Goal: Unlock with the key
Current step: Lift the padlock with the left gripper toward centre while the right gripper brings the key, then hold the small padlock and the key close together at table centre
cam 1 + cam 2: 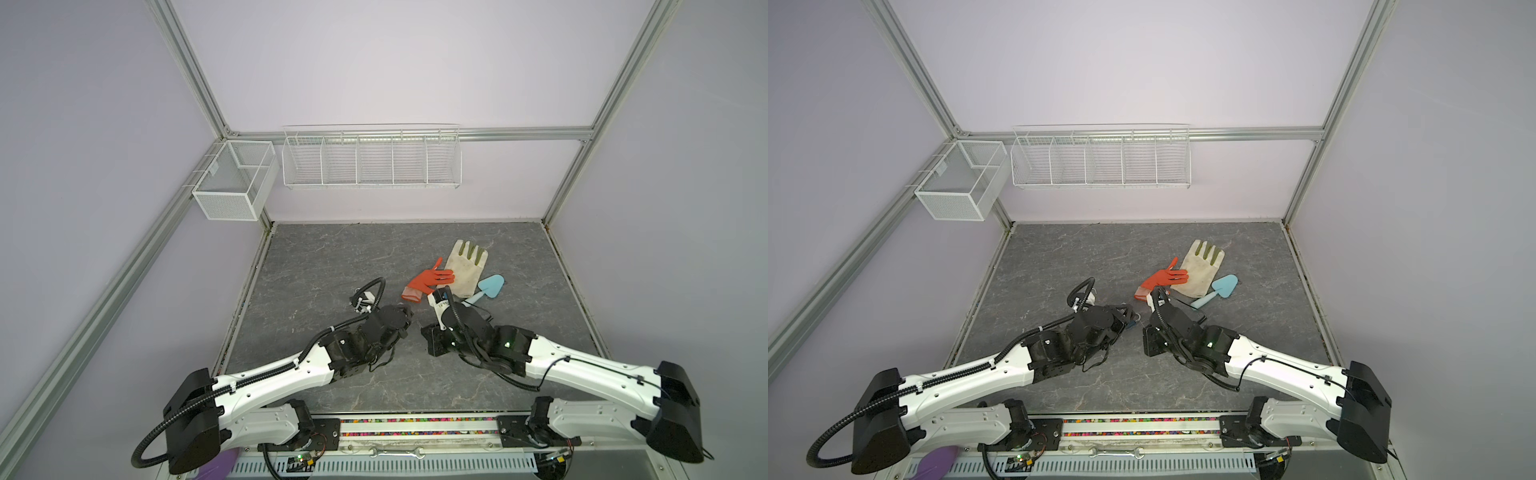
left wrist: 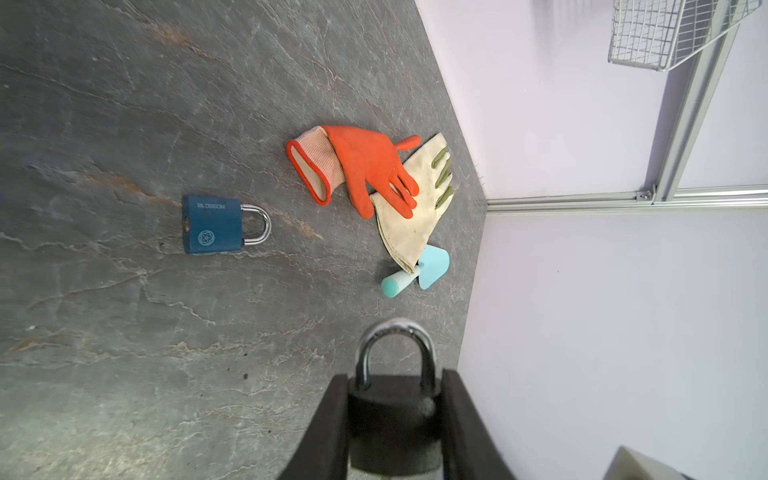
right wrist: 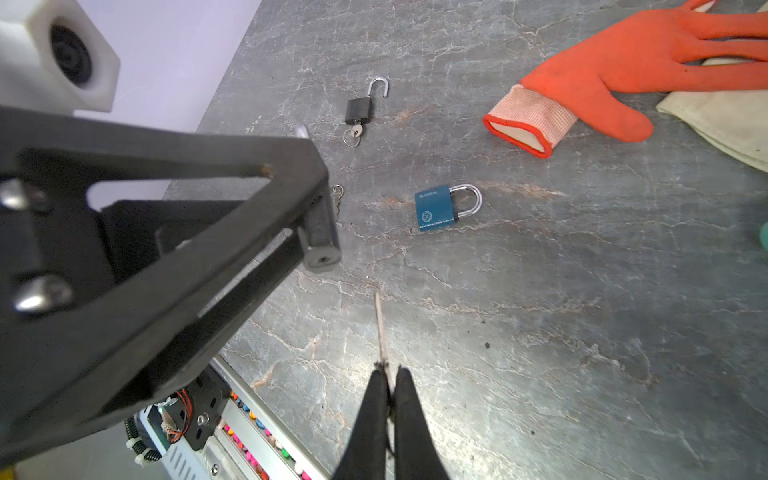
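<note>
Dark-bodied with a steel shackle, the padlock sits clamped in the left claw, just below the middle of the frame in both top views. Its shackle is seated, so it is not yet opened. Its keyhole end faces the right claw, which is pinched tight on the key, blade forward, tip near the lock but clear of it. Insertion and the turn are left to do.

Further off on the table, a smaller black padlock lies sprung open with an inserted key, seemingly finished, while a blue padlock lies shut. What may be a spare key lies nearby, too small to be sure. Right of centre in a top view lie an orange glove, a cream glove and a trowel.
</note>
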{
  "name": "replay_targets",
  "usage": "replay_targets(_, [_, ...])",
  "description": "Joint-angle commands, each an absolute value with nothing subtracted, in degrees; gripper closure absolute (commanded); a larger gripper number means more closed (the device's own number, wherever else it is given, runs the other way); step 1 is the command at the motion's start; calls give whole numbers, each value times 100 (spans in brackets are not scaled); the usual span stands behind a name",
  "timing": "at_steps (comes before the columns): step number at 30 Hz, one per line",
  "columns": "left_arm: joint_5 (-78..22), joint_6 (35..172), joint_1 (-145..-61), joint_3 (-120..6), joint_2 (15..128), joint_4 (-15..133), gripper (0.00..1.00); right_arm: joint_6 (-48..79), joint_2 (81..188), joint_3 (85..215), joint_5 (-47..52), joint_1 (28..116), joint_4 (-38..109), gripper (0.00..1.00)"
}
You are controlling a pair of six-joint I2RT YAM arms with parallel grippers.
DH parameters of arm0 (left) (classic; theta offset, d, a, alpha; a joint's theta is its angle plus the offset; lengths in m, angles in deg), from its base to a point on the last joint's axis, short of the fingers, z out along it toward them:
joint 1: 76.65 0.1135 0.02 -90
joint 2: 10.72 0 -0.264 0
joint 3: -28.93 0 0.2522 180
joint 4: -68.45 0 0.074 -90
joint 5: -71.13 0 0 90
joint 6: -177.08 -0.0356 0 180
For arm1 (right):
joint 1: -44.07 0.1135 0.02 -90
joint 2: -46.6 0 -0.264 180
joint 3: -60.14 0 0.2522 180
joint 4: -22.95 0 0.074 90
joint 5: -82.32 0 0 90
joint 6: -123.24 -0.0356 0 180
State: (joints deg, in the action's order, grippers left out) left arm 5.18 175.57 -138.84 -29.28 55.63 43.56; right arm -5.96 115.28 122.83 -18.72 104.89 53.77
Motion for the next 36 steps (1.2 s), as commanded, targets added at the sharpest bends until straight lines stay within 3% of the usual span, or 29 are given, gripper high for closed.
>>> replay_targets(1, [706,17726,-13835,-2936,5426,4156,100,-641,11671,12583,-1805,10525,5144,93])
replay_targets(36, [424,17673,-13747,-2976,5640,4320,100,-685,11842,12750,-1797,10542,5271,93])
